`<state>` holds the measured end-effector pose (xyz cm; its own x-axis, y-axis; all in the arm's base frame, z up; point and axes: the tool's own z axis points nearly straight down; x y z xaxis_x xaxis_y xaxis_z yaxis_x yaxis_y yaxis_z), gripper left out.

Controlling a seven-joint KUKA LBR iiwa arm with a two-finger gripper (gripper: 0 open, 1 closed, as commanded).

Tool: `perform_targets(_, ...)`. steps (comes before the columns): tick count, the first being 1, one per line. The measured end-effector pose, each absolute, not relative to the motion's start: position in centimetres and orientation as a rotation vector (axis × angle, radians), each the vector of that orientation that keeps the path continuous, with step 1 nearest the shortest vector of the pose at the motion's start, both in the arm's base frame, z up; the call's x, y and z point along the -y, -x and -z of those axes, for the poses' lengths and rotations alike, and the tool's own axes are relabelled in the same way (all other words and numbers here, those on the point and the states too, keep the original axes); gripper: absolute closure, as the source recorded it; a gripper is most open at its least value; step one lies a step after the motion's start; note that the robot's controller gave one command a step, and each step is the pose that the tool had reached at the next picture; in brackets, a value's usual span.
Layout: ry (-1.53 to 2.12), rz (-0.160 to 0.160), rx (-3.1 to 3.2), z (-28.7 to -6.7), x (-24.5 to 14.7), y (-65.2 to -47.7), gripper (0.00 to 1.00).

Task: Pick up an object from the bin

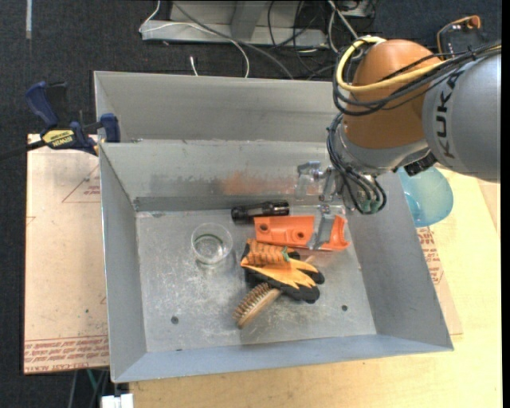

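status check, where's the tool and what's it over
Tool low at right end of orange plastic piece, mid-bin. Orange-black glove and black marker close beside that piece.

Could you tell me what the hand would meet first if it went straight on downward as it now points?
Most likely the right end of the orange plastic piece, which the hand hangs directly over; whether there is a gap between them, I cannot tell.

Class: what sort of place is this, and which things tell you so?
Probably a robotics lab: a KUKA arm hangs over a grey metal bin of loose objects, and cables trail behind it.
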<state>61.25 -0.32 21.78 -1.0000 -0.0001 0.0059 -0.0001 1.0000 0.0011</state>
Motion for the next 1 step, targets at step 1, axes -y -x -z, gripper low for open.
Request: perform_targets(1, -0.001, 0.002, 3.144, -22.29, 0.32, -61.38, 0.00)
